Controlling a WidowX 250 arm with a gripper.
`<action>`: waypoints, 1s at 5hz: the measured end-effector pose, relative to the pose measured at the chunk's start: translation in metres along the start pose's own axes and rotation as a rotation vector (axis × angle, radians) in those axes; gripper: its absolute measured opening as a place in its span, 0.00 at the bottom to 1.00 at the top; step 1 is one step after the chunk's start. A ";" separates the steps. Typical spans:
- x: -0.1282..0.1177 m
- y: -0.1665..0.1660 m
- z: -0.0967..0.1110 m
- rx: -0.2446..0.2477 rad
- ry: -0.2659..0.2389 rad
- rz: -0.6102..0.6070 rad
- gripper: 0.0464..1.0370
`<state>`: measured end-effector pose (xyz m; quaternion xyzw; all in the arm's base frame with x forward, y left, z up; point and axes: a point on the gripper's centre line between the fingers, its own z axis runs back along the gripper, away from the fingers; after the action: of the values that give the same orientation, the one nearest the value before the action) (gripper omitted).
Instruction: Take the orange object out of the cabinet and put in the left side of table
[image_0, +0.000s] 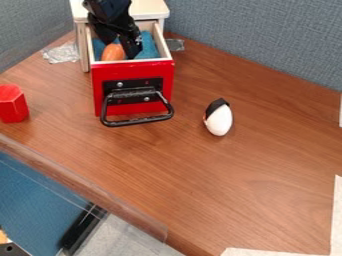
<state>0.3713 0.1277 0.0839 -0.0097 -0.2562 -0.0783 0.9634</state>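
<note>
Orange object (113, 52) at the near left inside the red drawer (133, 70), beside my widely parted jaws: grasping appears in hand, and I must next straddle it, close, and lift clear towards the left of the table (60, 115).

Looks like an office cubicle: blue-grey fabric partitions (254, 42) around a wood-grain desk (267, 170)
</note>
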 end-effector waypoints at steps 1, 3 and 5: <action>0.001 0.002 -0.001 0.002 0.011 -0.005 0.96; 0.000 0.003 -0.002 0.000 0.025 0.001 0.62; -0.004 0.006 -0.005 0.026 0.033 0.005 0.17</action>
<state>0.3706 0.1336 0.0779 0.0036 -0.2412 -0.0727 0.9677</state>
